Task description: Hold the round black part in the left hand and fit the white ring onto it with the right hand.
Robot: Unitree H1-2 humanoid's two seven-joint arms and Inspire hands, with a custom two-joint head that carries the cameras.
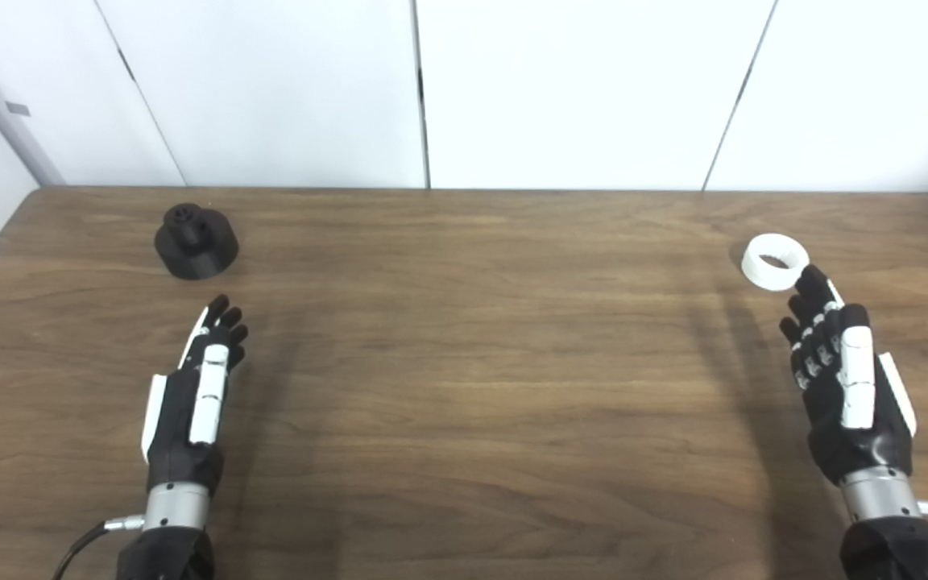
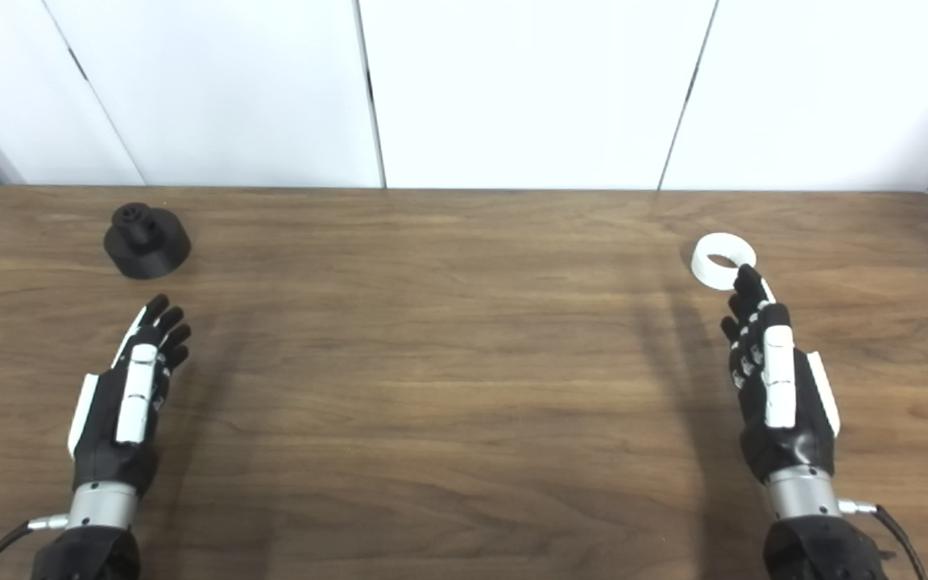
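Your left hand (image 1: 194,387) sits low over the near left part of the wooden surface (image 1: 480,362), thumb side up, its fingers (image 1: 224,316) stretched forward and loosely apart, holding nothing. Look just beyond those fingertips and a little to the left and you find the round black part (image 1: 195,241), standing upright on its wide base with a narrower hub on top; it is near the hand but clearly apart from it, with bare wood between. Your right hand (image 1: 847,379) is on the near right side, also thumb side up, fingers extended forward and empty. Its fingertips (image 2: 746,280) reach right up to the near edge of the white ring (image 1: 773,260), which lies flat on the surface with its opening facing up; from these views you cannot tell whether they touch it or only overlap it in sight. The ring and the black part lie well apart, at opposite ends of the surface, toward its far edge.
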